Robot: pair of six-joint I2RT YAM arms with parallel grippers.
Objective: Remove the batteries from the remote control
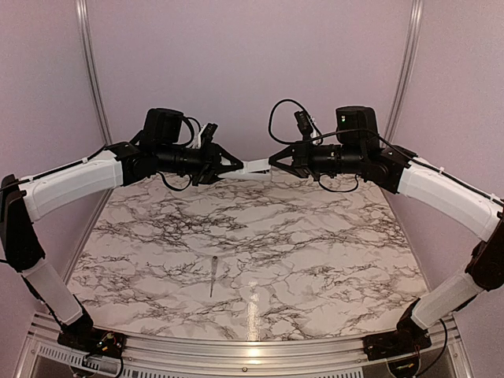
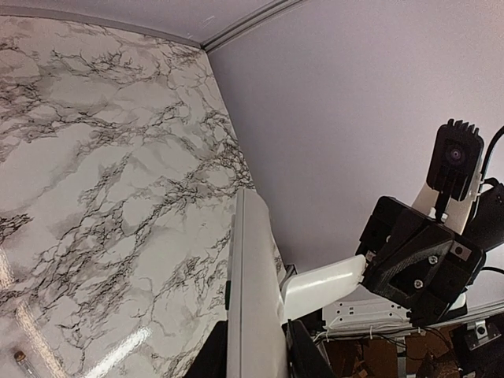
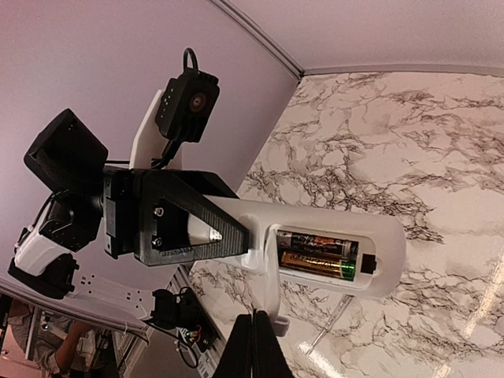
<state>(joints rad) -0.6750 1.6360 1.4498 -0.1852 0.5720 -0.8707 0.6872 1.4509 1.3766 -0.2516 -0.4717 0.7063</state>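
Backdrop: lilac walls [image 1: 252,55] around a marble-print counter [image 1: 315,236].
Left gripper [image 1: 236,167]: pinching one end of the remote [image 3: 382,236], which I see held in the air over the far part of the counter.
Right gripper [image 1: 274,163]: pressed onto a flat white piece [image 2: 323,285] that meets the remote's edge.
Batteries [image 3: 315,253]: two, side by side in the remote's open bay, facing my right wrist camera; one is dark with reddish print, the other gold, black and green.
Writing: print on both batteries, too small for me to read.
Screwdriver [image 1: 213,277]: lying on the counter, well apart from both grippers.
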